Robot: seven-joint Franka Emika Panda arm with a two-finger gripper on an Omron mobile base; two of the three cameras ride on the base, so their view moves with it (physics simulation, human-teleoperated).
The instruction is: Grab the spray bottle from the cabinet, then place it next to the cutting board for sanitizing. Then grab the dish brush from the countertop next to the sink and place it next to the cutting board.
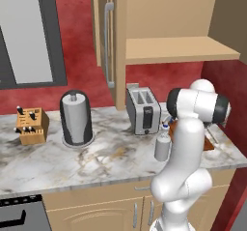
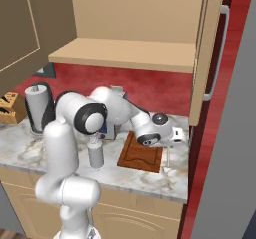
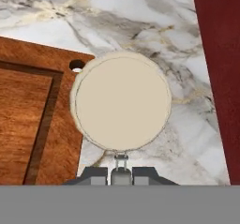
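Observation:
My gripper (image 3: 121, 173) is shut on the thin handle of the dish brush (image 3: 122, 101). Its round pale head hangs below the hand, over the marble countertop (image 3: 140, 17), just right of the reddish-brown cutting board (image 3: 33, 120). In the right base view the gripper (image 2: 170, 144) holds the brush (image 2: 168, 161) roughly flat beside the board's (image 2: 141, 158) right edge. The pale grey spray bottle (image 2: 95, 153) stands on the counter to the board's left, also seen as the bottle (image 1: 162, 144) in front of the toaster. The tan cabinet (image 1: 169, 51) stands open above, its shelf bare.
A silver toaster (image 1: 143, 110), a paper towel holder (image 1: 76, 118) and a knife block (image 1: 31, 124) line the back of the countertop (image 1: 96, 157). A red wall (image 3: 218, 54) closes the counter's right end. The open cabinet door (image 2: 207, 48) hangs above the hand.

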